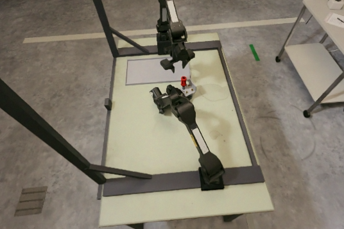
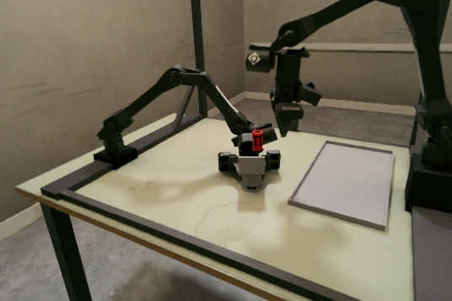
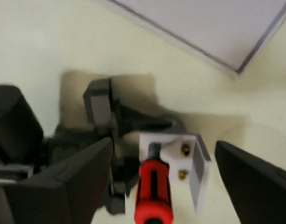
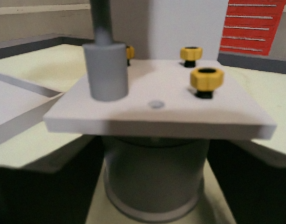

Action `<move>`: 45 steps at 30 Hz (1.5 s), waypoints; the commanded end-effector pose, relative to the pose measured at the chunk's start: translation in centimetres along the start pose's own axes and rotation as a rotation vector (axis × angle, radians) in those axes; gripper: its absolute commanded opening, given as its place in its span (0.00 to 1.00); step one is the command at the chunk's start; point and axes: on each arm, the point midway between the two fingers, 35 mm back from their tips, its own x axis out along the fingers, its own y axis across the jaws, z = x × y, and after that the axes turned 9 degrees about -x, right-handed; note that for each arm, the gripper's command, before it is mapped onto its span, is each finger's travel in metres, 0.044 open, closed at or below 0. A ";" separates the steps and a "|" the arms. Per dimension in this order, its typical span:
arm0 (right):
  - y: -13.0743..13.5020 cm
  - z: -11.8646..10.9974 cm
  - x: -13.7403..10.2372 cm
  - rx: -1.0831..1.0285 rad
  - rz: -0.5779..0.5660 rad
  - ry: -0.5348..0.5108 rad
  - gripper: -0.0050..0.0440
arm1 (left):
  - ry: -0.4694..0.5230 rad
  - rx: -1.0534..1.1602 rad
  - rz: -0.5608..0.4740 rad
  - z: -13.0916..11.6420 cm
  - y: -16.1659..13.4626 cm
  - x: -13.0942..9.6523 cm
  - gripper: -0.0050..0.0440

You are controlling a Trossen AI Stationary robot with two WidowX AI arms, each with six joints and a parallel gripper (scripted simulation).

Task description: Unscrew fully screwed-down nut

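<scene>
While the right hand (image 1: 187, 95) (image 2: 250, 162) (image 3: 172, 145) (image 4: 153, 132) had its fingers closed on the joint module (image 1: 190, 96) (image 2: 251, 182) (image 3: 176, 121) (image 4: 154, 175), part open at module width, the module stood upright on the tabletop (image 1: 154, 141) (image 2: 156, 198) (image 3: 39, 45), near the tray (image 1: 147, 72) (image 2: 346, 181) (image 3: 204, 25). Bracket (image 1: 193, 88) (image 2: 251, 165) (image 3: 166, 145) (image 4: 159, 112) was on top. Red-handled driver (image 1: 183, 81) (image 2: 257, 141) (image 3: 154, 192) (image 4: 107, 72) stood at one bracket corner; couldn't see inside its socket. Three yellow nuts were visible. Left hand (image 1: 179, 68) (image 2: 288, 131) (image 3: 165, 146) hung above, about two-thirds open, holding nothing.

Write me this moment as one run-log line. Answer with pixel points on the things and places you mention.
left gripper (image 1: 178, 68) (image 2: 286, 133) (image 3: 165, 146): open, raised | right gripper (image 1: 186, 95) (image 2: 250, 160) (image 3: 144, 150) (image 4: 154, 165): shut on joint module (image 2: 251, 184) (image 4: 154, 182) | red-handled driver (image 1: 183, 81) (image 2: 257, 141) (image 3: 154, 192) (image 4: 108, 72): upright over bracket (image 2: 251, 165) (image 3: 198, 175) (image 4: 164, 117)
</scene>
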 end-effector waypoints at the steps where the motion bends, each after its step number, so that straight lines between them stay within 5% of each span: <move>1: 0.2 2.3 -0.3 0.051 0.007 -0.005 0.60 | -0.025 0.012 -0.007 -0.1 0.7 -0.2 0.71; 21: 0.2 2.3 -0.3 0.051 0.007 -0.005 0.60 | -0.019 0.009 -0.007 0.1 0.4 -0.4 0.71; 33: 0.2 2.3 -0.3 0.051 0.007 -0.005 0.60 | -0.041 0.007 -0.016 0.5 0.2 4.3 0.71; 45: 0.2 2.3 -0.3 0.051 0.007 -0.005 0.60 | -0.020 0.009 -0.007 0.1 0.4 3.6 0.71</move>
